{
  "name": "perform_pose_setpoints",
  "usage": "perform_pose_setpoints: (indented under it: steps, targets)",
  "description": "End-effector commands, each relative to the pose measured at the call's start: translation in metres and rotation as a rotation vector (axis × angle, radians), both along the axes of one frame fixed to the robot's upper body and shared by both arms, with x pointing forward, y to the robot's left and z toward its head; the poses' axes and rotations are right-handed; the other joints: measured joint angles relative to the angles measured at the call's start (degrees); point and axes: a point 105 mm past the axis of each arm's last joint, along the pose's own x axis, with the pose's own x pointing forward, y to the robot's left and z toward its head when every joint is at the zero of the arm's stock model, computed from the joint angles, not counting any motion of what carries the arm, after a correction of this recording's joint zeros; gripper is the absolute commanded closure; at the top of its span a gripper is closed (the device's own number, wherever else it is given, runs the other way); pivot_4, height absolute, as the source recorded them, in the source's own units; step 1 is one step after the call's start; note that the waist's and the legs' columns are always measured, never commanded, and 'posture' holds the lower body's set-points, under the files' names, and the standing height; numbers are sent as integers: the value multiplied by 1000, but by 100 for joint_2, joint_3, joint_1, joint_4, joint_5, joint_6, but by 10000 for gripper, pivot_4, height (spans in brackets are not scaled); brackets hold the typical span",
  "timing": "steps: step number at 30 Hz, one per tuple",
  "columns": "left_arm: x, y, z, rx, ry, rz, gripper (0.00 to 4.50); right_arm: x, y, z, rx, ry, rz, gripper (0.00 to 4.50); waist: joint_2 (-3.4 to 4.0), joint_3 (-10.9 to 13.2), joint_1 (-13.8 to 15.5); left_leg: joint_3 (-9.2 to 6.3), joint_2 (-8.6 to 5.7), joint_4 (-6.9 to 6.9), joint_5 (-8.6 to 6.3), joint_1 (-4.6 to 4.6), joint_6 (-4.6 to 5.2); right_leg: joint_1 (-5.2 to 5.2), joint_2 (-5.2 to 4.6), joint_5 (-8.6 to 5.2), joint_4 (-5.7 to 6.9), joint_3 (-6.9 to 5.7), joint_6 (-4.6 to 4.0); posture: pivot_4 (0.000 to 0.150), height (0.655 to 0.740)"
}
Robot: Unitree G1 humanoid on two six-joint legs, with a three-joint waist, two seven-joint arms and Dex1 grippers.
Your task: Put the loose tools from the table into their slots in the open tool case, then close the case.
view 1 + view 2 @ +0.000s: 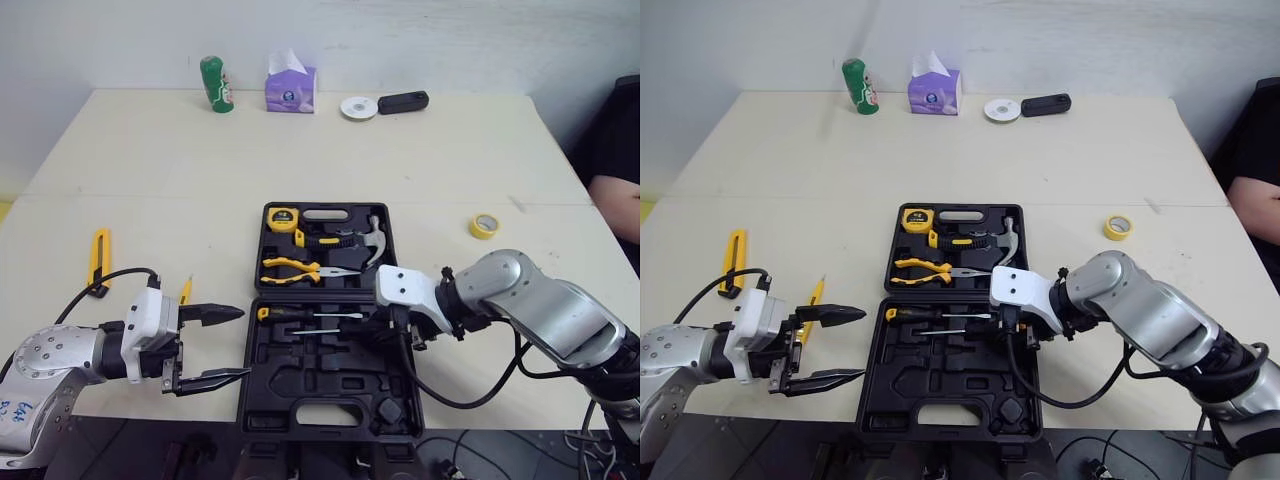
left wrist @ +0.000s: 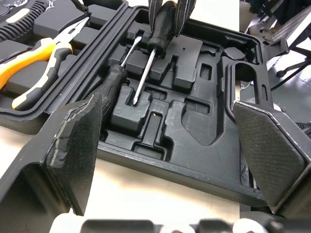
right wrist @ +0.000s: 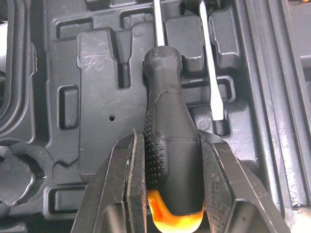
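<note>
While a yellow utility knife (image 1: pixel 98 255) lies near the left edge of the desk (image 1: pixel 150 170), the left gripper (image 1: pixel 242 343) hovers just off the front-left corner of the tool case (image 1: pixel 290 385). Its fingers are wide apart and hold nothing (a thin yellow tool (image 1: pixel 186 290) lies on the desk just beside it). The case sits open at the desk's front edge. Its far half carries a tape measure (image 1: pixel 282 218), pliers (image 1: pixel 290 268) and a hammer (image 1: pixel 372 245), and its near half has one screwdriver (image 1: pixel 300 313) lying along the hinge side. Next to that one, the right gripper (image 3: pixel 172 145) is clamped on the black-and-orange handle of a second screwdriver (image 3: pixel 164 97). This one's shaft points toward the case's left side, over the moulded slots (whether it is fully seated is unclear). A roll of yellow tape (image 1: pixel 483 225) lies toward the desk's right edge.
</note>
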Motion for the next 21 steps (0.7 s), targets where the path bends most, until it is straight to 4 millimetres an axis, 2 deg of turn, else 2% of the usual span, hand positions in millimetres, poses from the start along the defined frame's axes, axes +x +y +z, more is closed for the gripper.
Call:
perform_pose_setpoints:
  steps: [1, 8, 21]
  targets:
    - [0, 2, 1, 18, -10, -13, 0, -4, 2, 2, 19, -5, -6, 34100, 0, 0, -41, 0, 0, 0, 0, 0, 0, 0, 0, 0, 0, 0, 0, 1500, 7400]
    - [2, 0, 5, -34, -5, 5, 0, -7, 9, 0, 41, 19, -6, 34100, 0, 0, -62, 0, 0, 0, 0, 1, 0, 0, 0, 0, 2, 0, 0, 1500, 7400]
    - [2, 1, 1, 0, -6, -13, 0, -5, 9, -4, 27, 20, -18, 34100, -1, -1, -64, 0, 1, 0, 0, 2, 0, 1, 1, 0, 3, 0, 0, 1500, 7400]
